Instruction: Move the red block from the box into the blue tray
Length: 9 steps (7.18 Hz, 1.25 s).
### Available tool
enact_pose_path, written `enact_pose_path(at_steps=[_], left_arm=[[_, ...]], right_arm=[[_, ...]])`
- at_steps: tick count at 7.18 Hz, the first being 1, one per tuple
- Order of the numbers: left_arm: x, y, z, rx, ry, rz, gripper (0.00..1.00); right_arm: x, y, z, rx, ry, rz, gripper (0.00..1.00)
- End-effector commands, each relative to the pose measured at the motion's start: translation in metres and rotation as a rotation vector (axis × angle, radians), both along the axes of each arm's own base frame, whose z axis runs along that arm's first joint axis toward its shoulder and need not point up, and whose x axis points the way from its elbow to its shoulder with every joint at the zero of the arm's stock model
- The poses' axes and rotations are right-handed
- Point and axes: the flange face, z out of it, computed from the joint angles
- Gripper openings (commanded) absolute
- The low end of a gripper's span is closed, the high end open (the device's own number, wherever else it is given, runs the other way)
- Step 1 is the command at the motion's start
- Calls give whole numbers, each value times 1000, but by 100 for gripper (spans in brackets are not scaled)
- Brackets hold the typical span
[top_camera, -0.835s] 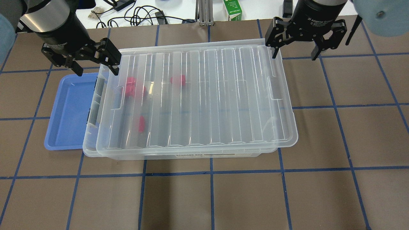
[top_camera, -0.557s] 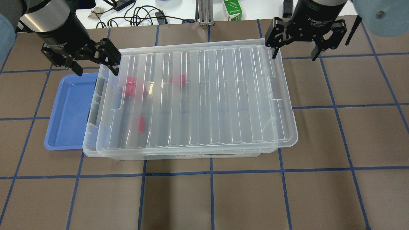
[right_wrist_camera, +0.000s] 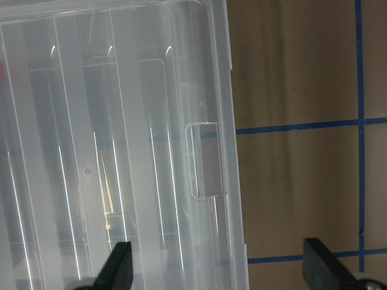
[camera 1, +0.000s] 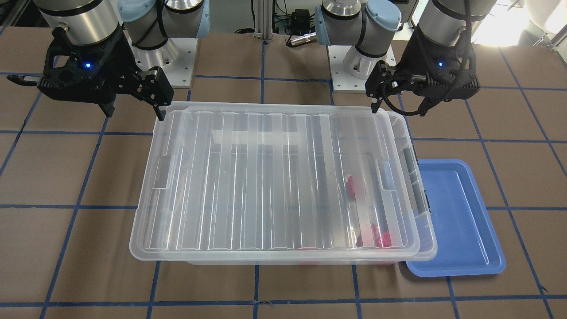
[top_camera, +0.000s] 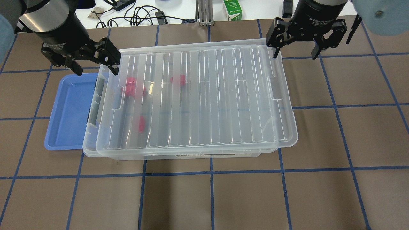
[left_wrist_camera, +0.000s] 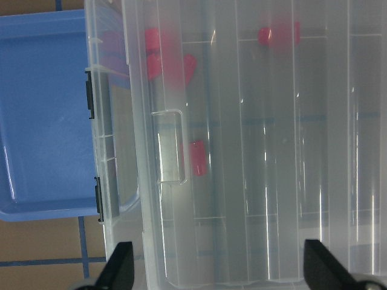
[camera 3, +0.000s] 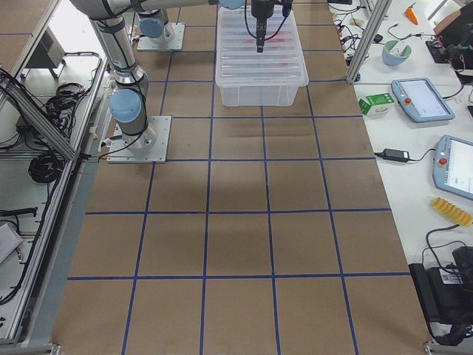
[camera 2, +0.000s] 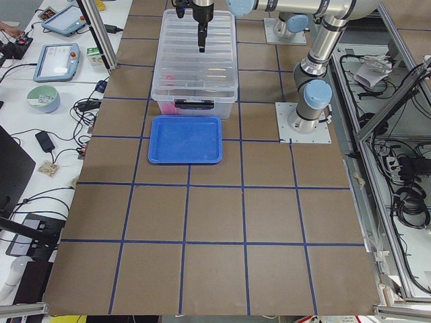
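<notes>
The box (top_camera: 191, 99), a clear bin, has its ribbed lid lying on it, shifted a little toward the right. Several red blocks (top_camera: 131, 87) show blurred through the lid near its left end, also in the left wrist view (left_wrist_camera: 195, 158). The blue tray (top_camera: 68, 111) lies empty against the box's left end, partly under its rim. My left gripper (top_camera: 96, 68) is open and empty over the lid's far left corner. My right gripper (top_camera: 295, 55) is open and empty over the lid's far right corner, one fingertip (top_camera: 275, 55) above the lid edge.
A green carton (top_camera: 232, 9) and tangled cables (top_camera: 137, 14) lie on the white bench beyond the table's far edge. The box's grey latch (top_camera: 96, 105) faces the tray. Brown table surface with blue tape lines (top_camera: 211, 172) spreads in front of the box.
My right gripper has edged very slightly to the right and away. The left gripper, the box, lid, blocks and tray have not moved.
</notes>
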Motion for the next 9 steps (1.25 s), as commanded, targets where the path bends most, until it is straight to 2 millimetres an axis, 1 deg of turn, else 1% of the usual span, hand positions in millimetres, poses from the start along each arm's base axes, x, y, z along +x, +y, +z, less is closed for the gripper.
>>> enact_pose_path(at_steps=[1,2,3,4,6,7,8,9], left_arm=[[0,0,0,-1,1,1,100],[0,0,-1,-1,1,0,100],[0,0,0,-5,0,1,100],[0,1,-2,-1,1,1,100],[0,1,-1,-2,1,1,100],[0,1,-3,1,1,1,100],[0,1,-3,1,1,1,100],[0,1,-3,-1,1,0,100]], right_arm=[[-1,-15,-57,46,4,21,100],[-3,-33,-100,15,7,18,100],[-15,-35,-134,43,23,4,100],[-30,-37,-148,41,34,1,100],[-36,-30,-167,71,35,-2,100],[-42,-31,-168,70,36,10,100],[-53,-34,-168,70,37,27,100],[-74,-37,-167,70,37,32,100]])
